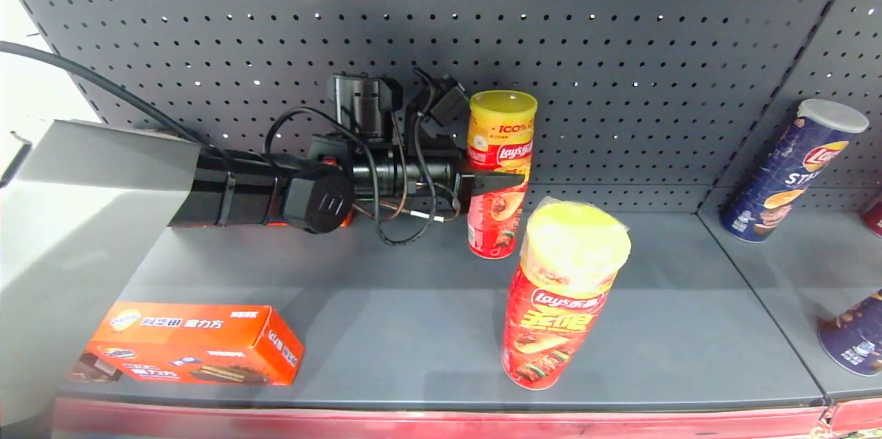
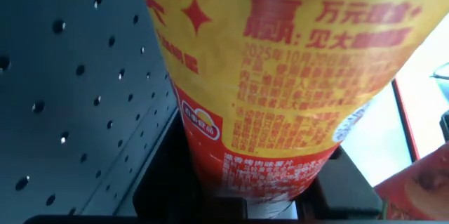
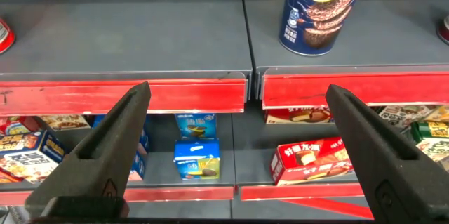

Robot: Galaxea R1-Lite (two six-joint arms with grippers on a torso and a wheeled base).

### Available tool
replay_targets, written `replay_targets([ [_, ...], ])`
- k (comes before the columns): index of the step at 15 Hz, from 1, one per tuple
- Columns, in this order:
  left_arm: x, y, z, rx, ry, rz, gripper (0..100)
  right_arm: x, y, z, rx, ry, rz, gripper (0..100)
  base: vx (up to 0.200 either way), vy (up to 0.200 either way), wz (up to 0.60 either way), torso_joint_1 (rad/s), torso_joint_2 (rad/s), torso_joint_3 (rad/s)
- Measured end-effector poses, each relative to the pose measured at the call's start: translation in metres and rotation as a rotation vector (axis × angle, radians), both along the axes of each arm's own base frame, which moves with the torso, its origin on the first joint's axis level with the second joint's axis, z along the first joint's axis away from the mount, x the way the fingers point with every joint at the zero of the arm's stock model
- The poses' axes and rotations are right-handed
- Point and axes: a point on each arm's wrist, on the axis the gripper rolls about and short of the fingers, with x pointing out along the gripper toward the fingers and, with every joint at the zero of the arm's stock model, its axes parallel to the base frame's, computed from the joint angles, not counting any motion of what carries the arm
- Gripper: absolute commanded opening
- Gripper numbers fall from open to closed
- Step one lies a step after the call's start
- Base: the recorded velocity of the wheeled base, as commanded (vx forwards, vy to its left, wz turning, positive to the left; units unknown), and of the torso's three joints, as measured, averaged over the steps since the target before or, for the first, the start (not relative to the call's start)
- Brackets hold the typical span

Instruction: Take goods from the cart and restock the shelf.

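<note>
Two red-and-yellow chip cans stand on the grey shelf (image 1: 386,315) in the head view. The rear can (image 1: 501,123) is upright, just in front of the pegboard back panel (image 1: 275,46), and the left gripper (image 1: 504,181) has it clasped at about mid-height. That arm lies nearly level, coming in from the robot's left, so the fingers cross the can's long axis squarely. I cannot tell whether the can's base touches the shelf or hangs just above it. The front can (image 1: 561,294) stands apart from it, nearer the shelf edge and a little to the right. An orange box (image 1: 193,342) lies at the front left, and a blue can (image 1: 792,170) leans in the next bay. To my mind the can is nearly placed, and what is left is letting go and drawing back to the left, away from the front can.

From the left wrist, the rear can (image 2: 280,90) sits tight between the dark fingers (image 2: 344,182), with the perforated panel (image 2: 70,97) close beside it.

From the right wrist, the right gripper (image 3: 238,90) is spread wide with nothing in it. It faces a red shelf rail (image 3: 175,94) with a blue can (image 3: 319,10) above it and boxed goods (image 3: 305,159) below. The left arm is plainly the nearer one.
</note>
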Motion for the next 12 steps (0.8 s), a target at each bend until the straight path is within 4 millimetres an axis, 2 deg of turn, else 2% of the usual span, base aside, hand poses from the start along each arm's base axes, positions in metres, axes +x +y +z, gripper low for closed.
replay_targets([
  [5, 0.011, -0.006, 0.002, -0.012, -0.028, -0.022, 0, 0.000, 0.000, 0.000, 0.000, 0.000, 0.000, 100, 0.000, 0.000, 0.00, 0.000, 0.00, 0.000],
  [12, 0.017, -0.010, -0.018, 0.023, -0.051, -0.041, 0, 0.000, 0.000, 0.000, 0.000, 0.000, 0.000, 100, 0.000, 0.000, 0.00, 0.000, 0.00, 0.000],
])
